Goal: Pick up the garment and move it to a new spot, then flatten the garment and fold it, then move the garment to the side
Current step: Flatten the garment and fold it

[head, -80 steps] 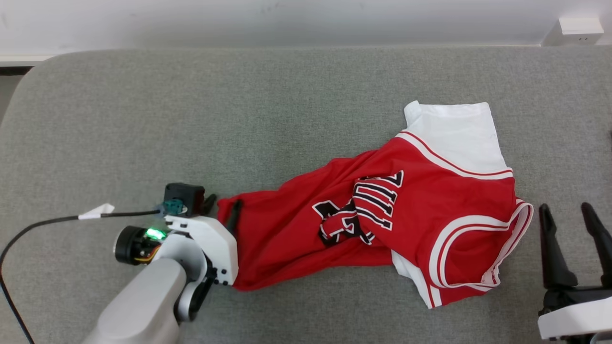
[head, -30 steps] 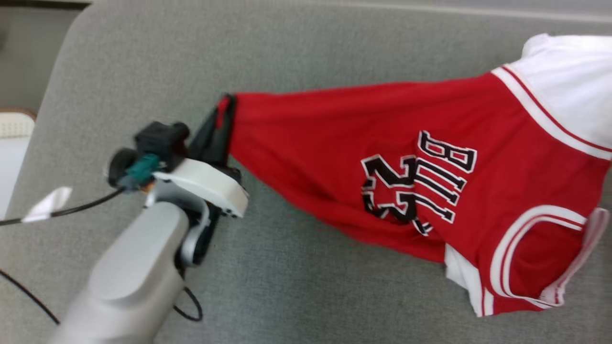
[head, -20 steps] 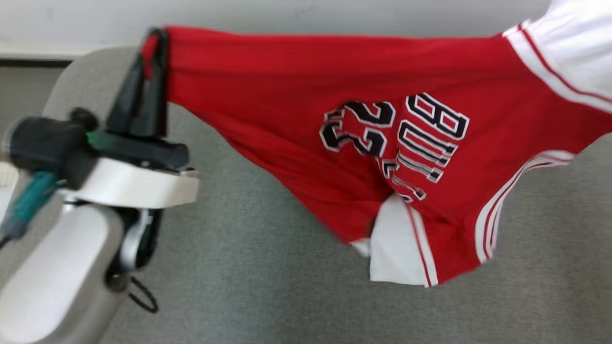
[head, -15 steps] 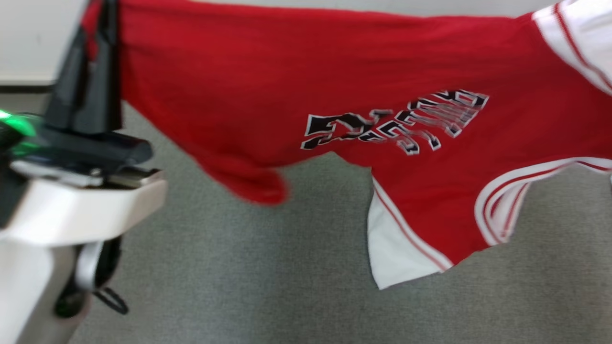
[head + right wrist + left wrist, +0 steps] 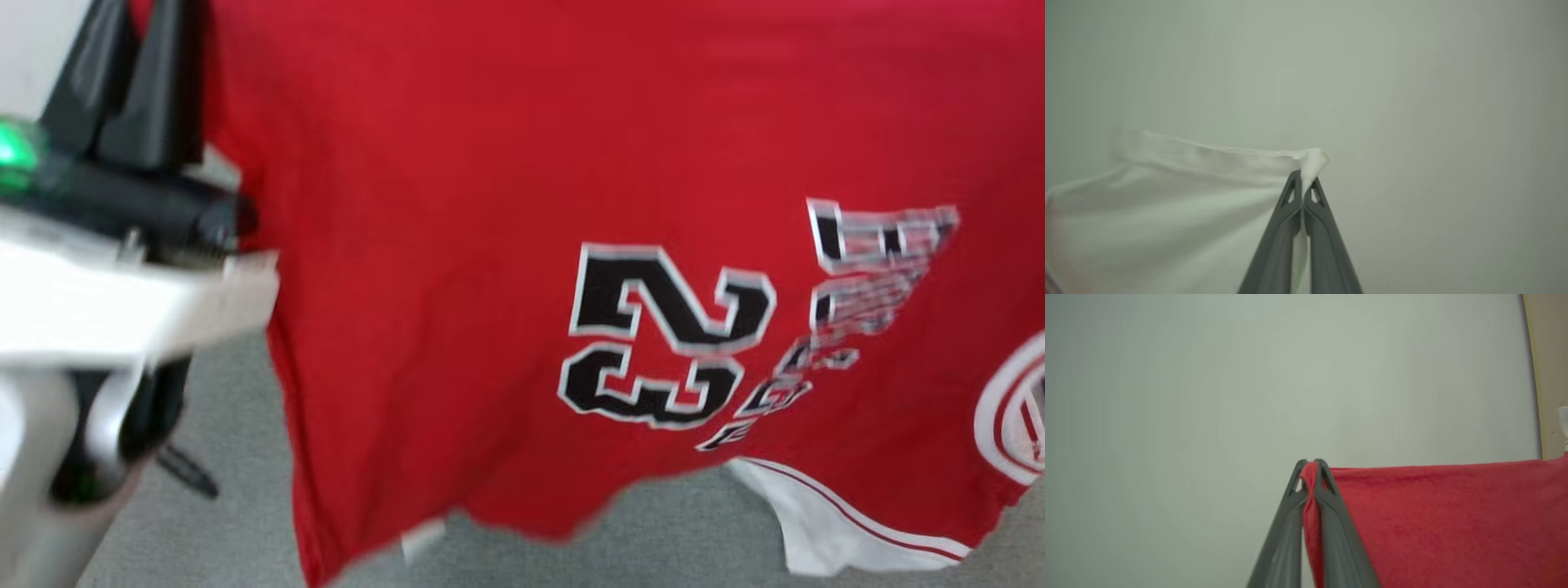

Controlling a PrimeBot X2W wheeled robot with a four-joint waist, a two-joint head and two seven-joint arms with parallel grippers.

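Bright and soft all over, with even light and only faint shade. Very blurry in the head view: smeared across the red cloth sports shirt (image 5: 457, 163), worst at the black and white letters (image 5: 882, 253) on the right, a bit clearer at the big number (image 5: 665, 335). Fuzzy too at the dark two-fingered left hand (image 5: 131, 57) and its white plastic wrist (image 5: 122, 302), with a small green glow (image 5: 12, 151) spread into a soft blob. Sharper in the left wrist view, with grainy weave showing in the shirt beside the fingers (image 5: 1331, 522). Pale and washed out in the right wrist view, milky at the white part of the shirt (image 5: 1167, 204), crisp at the dark two-fingered right hand (image 5: 1303, 175). Slightly greyer toward the edges of both wrist views.
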